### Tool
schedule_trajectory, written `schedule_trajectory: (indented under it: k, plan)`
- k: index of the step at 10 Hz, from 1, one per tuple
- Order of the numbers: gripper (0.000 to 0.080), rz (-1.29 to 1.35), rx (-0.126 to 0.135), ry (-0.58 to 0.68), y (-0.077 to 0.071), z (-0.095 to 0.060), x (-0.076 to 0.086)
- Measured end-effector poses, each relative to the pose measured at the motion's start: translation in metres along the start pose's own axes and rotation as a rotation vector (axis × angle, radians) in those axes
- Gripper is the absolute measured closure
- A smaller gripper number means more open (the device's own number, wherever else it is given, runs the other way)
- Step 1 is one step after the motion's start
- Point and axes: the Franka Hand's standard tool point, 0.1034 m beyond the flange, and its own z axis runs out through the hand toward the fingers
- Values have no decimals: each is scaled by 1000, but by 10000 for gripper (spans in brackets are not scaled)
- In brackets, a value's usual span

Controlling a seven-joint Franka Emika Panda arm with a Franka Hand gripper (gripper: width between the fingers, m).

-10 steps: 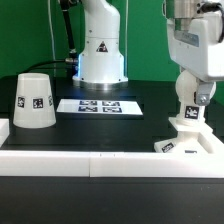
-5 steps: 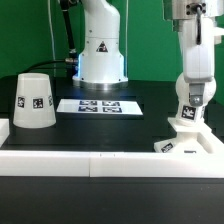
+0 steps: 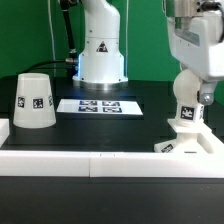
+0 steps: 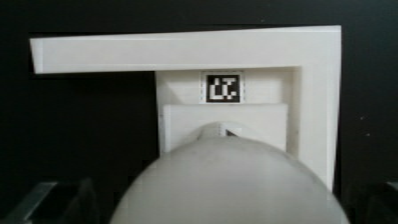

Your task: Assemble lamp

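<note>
The white cup-like shade stands upside-down on the table at the exterior view's left, tag facing out. At the exterior view's right my gripper points straight down and is open around the round bulb, which sits on top of the flat base block. The base rests in the corner of the white rail. In the wrist view the bulb fills the foreground and the fingers show on either side of it. Beyond it lies the base with its tag.
The marker board lies flat in the middle of the table. The robot's white pedestal stands behind it. A white rail runs along the table's front edge and turns a corner by the base.
The wrist turned about its vertical axis and turned back, still over the base. The bulb and base stay in the same place. The shade has not moved.
</note>
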Motion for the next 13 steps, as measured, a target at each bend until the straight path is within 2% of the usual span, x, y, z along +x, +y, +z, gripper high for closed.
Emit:
schedule_trajectory:
  k: [7, 9, 13]
  plan:
    - [101, -583, -2, 0, 1, 2, -3]
    - [101, -922, -16, 55, 1, 3, -1]
    - [101, -1358, -39, 82, -1, 4, 4]
